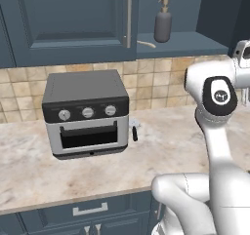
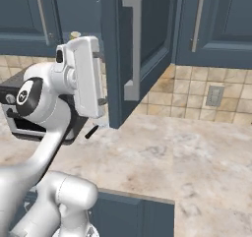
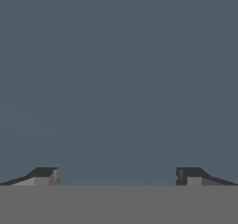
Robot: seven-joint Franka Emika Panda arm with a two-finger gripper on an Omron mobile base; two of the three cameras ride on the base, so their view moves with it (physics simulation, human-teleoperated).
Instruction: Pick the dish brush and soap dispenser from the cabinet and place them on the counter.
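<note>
The cabinet [image 1: 195, 43] stands open at the upper right. On its shelf the grey soap dispenser [image 1: 162, 22] with a tan pump stands upright. The cream dish brush [image 1: 146, 44] lies on the shelf edge just left of it. In the right base view the dispenser's pump top [image 2: 75, 35] peeks above my hand. My gripper [image 2: 101, 78] is up at shelf height, open and holding nothing, facing the open cabinet door [image 2: 147, 39]. In the hand view the gripper [image 3: 116, 174] has its fingertips [image 3: 45, 175] wide apart before a flat blue-grey surface. Below lies the beige counter [image 1: 171, 146].
A grey toaster oven [image 1: 87, 114] sits on the counter at the left, against the tiled backsplash. A small white item with a black handle [image 1: 133, 130] lies beside its right side. The open door juts out over the counter [image 2: 197, 152]. A wall outlet [image 2: 214, 95] is right of it.
</note>
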